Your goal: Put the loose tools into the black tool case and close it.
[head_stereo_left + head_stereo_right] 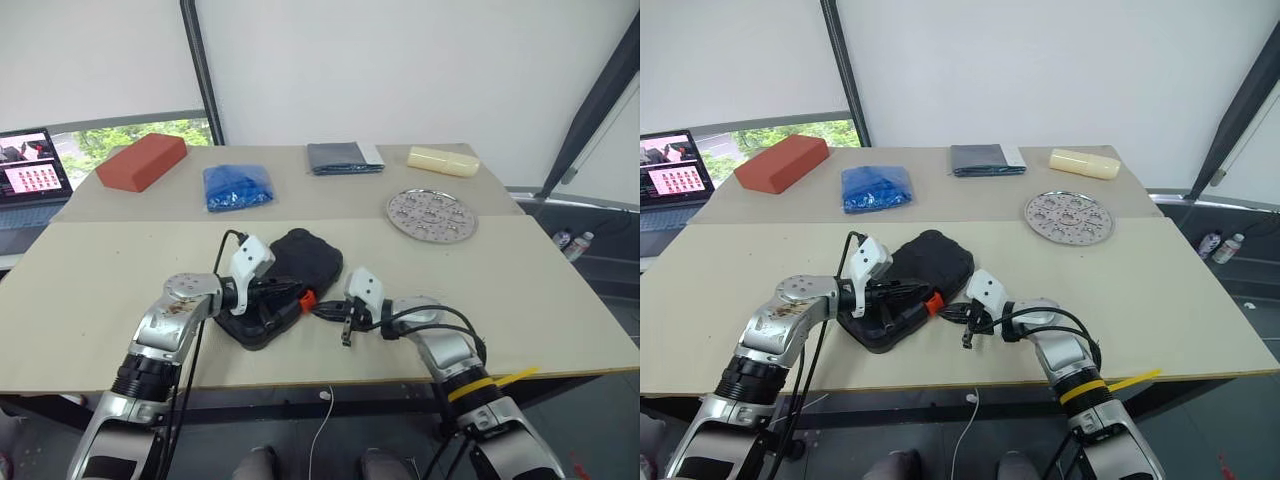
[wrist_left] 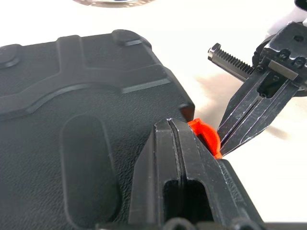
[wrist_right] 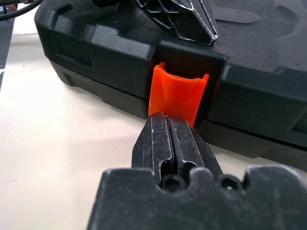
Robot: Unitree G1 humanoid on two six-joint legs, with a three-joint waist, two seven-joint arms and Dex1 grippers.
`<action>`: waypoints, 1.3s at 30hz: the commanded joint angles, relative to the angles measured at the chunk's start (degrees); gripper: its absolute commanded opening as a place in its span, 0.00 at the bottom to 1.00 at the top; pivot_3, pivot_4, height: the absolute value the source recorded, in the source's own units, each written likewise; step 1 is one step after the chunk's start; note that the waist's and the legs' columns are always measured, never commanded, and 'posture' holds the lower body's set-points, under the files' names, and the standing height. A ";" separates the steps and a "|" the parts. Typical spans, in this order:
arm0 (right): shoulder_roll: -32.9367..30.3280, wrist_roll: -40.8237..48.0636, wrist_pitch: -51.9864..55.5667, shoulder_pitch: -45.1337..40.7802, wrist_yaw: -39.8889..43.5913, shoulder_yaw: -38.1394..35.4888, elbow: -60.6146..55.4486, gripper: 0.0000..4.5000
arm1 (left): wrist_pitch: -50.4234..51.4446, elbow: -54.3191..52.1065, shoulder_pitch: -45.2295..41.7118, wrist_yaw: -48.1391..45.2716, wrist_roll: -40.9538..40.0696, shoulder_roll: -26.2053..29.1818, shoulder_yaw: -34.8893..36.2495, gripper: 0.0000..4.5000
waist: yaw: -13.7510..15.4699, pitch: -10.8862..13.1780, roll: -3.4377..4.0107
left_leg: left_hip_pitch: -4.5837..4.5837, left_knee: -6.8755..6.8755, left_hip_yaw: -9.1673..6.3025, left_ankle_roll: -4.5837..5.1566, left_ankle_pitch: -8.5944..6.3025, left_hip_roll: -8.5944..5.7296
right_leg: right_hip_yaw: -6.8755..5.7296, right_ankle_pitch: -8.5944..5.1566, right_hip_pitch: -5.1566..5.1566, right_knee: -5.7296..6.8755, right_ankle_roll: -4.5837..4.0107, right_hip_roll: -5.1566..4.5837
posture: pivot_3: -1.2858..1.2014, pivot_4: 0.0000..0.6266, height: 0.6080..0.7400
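- Right gripper [image 3: 169, 122] comes first, lower centre of the head view, jaws pressed flat together with nothing between them, tips right up against the orange latch [image 3: 178, 92] – that reads as a poke to snap it home, not a grab.
- Left gripper [image 2: 178, 127] next, just left of centre, jaws likewise shut and empty, lying on the lid close behind the latch. My guess: it pins the lid down so the case cannot slide or spring up while the right one pushes.
- Black tool case [image 1: 285, 280] sits in the middle of the frame, near the table's front edge, lid already down on the base. No screwdrivers, knife or tape roll lie loose on the table [image 1: 550, 300], so the packing looks done and only the latching remains.
- Farther back, right of centre, a round perforated metal plate [image 1: 431, 213].
- Along the far edge, left to right: red brick-shaped block [image 1: 142, 161], blue crumpled bag [image 1: 238, 186], folded grey cloth [image 1: 344, 157], pale yellow block [image 1: 443, 160].
- Upper left, beyond the table, an open laptop [image 1: 32, 165].
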 commanded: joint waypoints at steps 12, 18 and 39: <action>5.33 -0.42 -2.87 -3.68 -2.46 0.41 1.33 0.00 | 5.10 4.08 3.89 0.39 0.80 -0.91 -4.13 0.00 | 0.39 -0.04 -0.06 | 0.18 -0.42 0.03 -0.01 -0.01 -0.03 | 0.00 -0.05 -0.03 -0.06 -0.17 -0.02 | 0.52 0.24 1.00; 3.17 0.10 -2.42 -3.03 -0.59 -0.17 -0.99 0.00 | 2.70 3.34 4.50 0.30 -0.80 -1.48 -1.75 0.00 | 0.37 -0.04 -0.07 | 0.18 -0.52 0.03 -0.01 -0.01 -0.04 | -0.01 -0.06 -0.07 -0.08 -0.18 -0.02 | 0.52 0.24 1.00; -22.86 13.50 -19.73 6.74 21.15 -16.94 -0.57 0.98 | -26.24 -9.86 41.98 -5.25 -8.61 13.33 37.37 1.00 | 0.77 0.78 -0.70 | -0.98 -0.71 0.29 -0.29 -0.29 0.00 | 0.06 -0.28 -0.85 -0.79 -0.26 -0.08 | 0.52 0.24 1.00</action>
